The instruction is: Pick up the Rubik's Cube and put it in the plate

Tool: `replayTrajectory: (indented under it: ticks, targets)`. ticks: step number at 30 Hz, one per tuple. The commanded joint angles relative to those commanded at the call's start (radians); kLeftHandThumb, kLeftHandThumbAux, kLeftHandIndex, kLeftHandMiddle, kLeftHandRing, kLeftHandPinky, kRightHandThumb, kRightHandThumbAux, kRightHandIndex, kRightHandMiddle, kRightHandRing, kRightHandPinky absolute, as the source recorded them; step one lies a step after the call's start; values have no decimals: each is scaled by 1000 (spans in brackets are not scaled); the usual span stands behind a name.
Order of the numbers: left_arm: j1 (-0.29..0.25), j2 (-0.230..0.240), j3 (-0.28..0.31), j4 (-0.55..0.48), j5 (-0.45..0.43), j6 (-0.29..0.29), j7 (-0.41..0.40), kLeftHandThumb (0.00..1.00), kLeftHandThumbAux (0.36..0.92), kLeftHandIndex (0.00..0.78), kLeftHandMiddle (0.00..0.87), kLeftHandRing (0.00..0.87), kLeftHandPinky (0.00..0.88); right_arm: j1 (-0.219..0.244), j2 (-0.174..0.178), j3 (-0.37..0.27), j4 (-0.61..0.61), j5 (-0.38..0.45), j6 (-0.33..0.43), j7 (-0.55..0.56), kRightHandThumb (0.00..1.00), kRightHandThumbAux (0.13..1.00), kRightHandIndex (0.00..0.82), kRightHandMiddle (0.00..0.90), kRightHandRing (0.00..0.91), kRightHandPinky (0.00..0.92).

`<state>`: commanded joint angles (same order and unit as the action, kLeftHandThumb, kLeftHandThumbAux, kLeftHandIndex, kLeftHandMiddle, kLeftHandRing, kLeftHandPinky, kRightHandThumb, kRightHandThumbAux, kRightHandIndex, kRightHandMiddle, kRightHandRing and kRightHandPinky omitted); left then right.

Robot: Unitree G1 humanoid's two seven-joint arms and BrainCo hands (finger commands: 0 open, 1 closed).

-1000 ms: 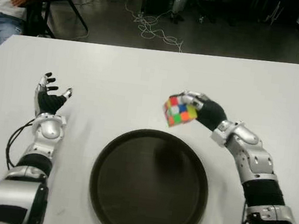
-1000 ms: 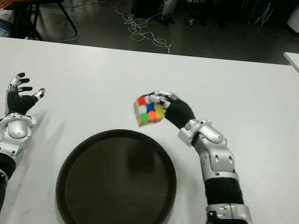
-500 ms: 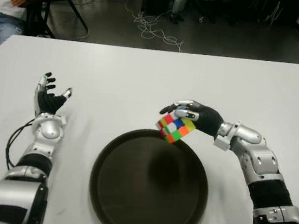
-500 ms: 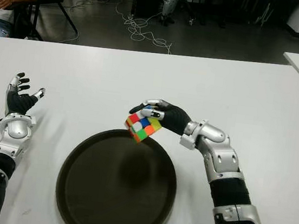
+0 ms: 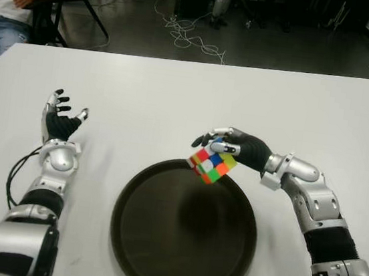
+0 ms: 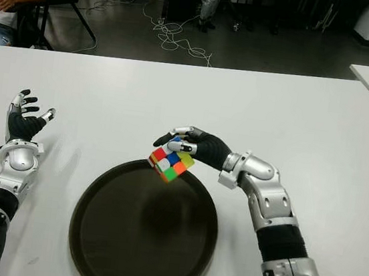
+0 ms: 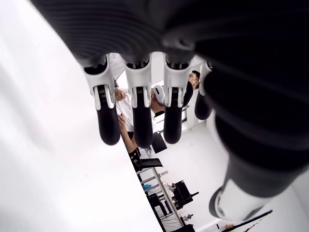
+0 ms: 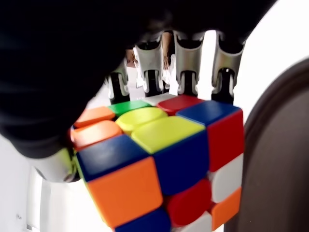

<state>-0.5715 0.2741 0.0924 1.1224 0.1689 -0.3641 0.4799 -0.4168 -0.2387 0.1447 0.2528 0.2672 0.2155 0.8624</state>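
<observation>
The right hand (image 5: 234, 146) has its fingers curled around the Rubik's Cube (image 5: 211, 165), gripping it from above and holding it tilted in the air over the plate's (image 5: 158, 242) rim at about one o'clock; the cube hangs clear of the dark round plate, which sits on the white table (image 5: 176, 96); the left hand (image 5: 60, 123) shows at the plate's ten o'clock, well apart from it, fingers spread and holding nothing.
</observation>
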Motion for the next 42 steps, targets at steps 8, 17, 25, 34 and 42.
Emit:
replayTrajectory:
  ticks: [8, 17, 25, 34, 42]
  targets:
    - [2, 0, 6, -1, -8, -7, -6, 105, 762, 143, 229, 281, 365, 8, -17, 18, -23, -18, -27, 15, 688, 730, 437, 794, 809, 789]
    - [2, -1, 7, 0, -7, -14, -4, 114, 765, 138, 226, 285, 371, 1, -29, 28, -23, -6, -52, 76, 682, 733, 436, 794, 818, 795]
    - [3, -2, 3, -3, -2, -4, -1, 94, 767, 134, 233, 300, 405, 8, -27, 24, -7, 5, -62, 120, 682, 733, 437, 790, 819, 795]
    - [2, -3, 8, 0, -8, -7, -1, 129, 759, 133, 220, 276, 374, 25, -37, 34, -68, -11, -43, 93, 682, 733, 436, 798, 820, 794]
    - [4, -4, 9, -2, -8, -14, -3, 130, 765, 137, 233, 300, 410, 29, -51, 50, -84, -30, -55, 93, 682, 733, 436, 801, 820, 795]
